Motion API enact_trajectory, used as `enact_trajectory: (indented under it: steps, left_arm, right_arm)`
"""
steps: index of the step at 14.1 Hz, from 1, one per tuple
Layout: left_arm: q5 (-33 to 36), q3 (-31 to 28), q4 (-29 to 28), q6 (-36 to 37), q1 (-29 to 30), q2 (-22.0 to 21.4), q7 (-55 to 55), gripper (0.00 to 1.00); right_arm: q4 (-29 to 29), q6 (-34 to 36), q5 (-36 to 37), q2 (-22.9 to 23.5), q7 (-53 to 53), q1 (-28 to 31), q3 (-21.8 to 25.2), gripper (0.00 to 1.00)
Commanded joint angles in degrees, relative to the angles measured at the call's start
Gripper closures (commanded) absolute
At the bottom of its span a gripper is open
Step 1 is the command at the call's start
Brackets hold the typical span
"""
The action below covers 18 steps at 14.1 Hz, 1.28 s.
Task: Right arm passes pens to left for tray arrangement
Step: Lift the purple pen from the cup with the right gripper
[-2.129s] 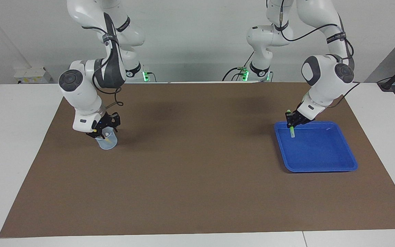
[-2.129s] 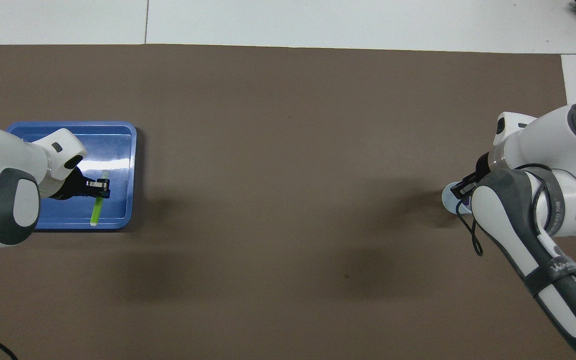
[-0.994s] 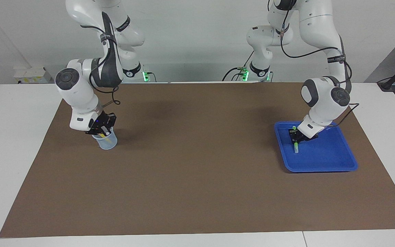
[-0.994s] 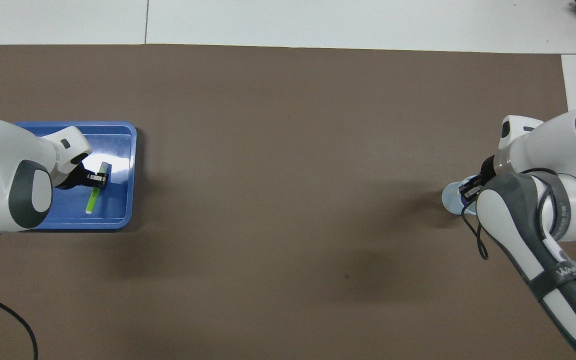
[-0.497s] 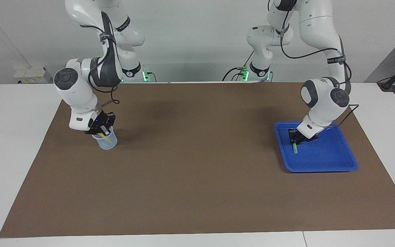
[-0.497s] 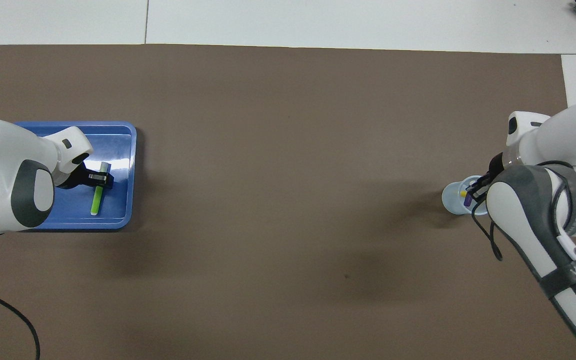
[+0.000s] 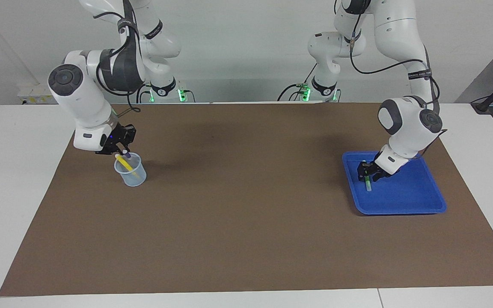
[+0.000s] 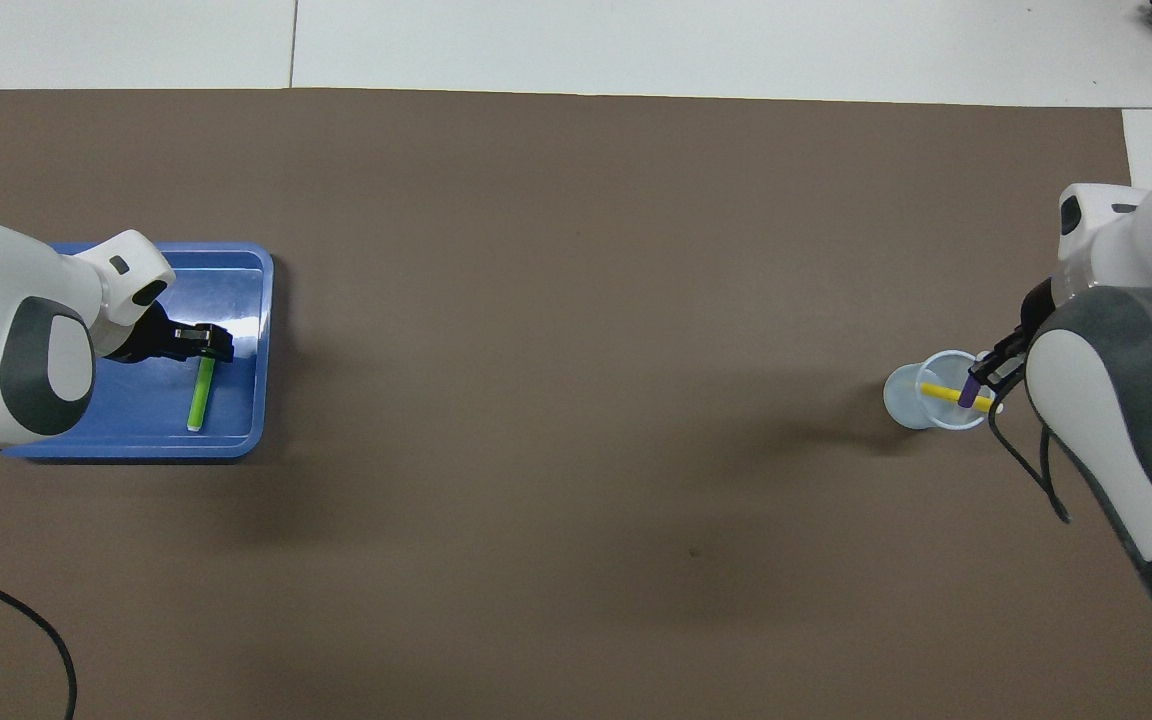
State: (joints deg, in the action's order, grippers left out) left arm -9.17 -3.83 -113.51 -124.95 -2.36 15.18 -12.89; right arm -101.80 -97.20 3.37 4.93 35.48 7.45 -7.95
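Mat [image 7: 246, 201] of flat brown sheet covered the white table [image 7: 19, 179]. Blue tray [image 7: 417, 201], shallow glossy plastic with rounded corners, sat at the left arm's end. Translucent cup [image 7: 132, 173], round, stood at the right arm's end. Left gripper [image 7: 367, 172] was low in the tray, fingers parted over the slim green pen [image 8: 202, 392] lying flat there. Right gripper [image 7: 123, 150], over the cup, was clamped on the purple pen [image 8: 967, 391]; the yellow pen [image 7: 123, 164] leaned inside the cup.
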Motion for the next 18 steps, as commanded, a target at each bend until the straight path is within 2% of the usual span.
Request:
enact_trajectory:
  steps: [1,4,9,11,14,16,18]
  left_arm:
    - [-0.5,0.3,7.4,7.2,0.7,2.7,0.7,0.36]
    - [-0.6,0.3,9.8,10.5,1.0,2.7,2.9,0.36]
    - [-6.6,0.3,15.6,17.1,1.1,1.9,12.2,0.36]
    - [-12.5,0.2,17.9,19.6,1.6,0.8,20.5,0.36]
    - [-18.8,0.3,18.1,19.0,1.4,-1.6,34.4,0.36]
    - [-23.9,0.3,18.0,19.0,1.5,-2.8,40.6,0.36]
    - [-27.5,0.5,17.5,19.0,1.3,-3.6,48.5,0.36]
  right_arm:
    - [3.8,3.8,-0.2,-1.2,1.0,0.1,-2.1,1.00]
    - [4.5,3.6,-2.9,-2.6,-4.1,0.2,-7.6,1.00]
    - [4.2,0.5,-15.0,-2.6,-18.8,0.0,-11.0,1.00]
    - [3.5,-2.7,-20.1,-2.6,-22.5,-0.5,-11.3,1.00]
    - [2.5,-8.2,-22.6,-2.6,-29.8,-5.0,-11.3,1.00]
    - [-0.6,-13.5,-25.5,-3.7,-34.5,-7.3,-11.3,1.00]
    - [-5.0,-21.3,-31.6,-5.3,-37.9,-9.7,-11.3,1.00]
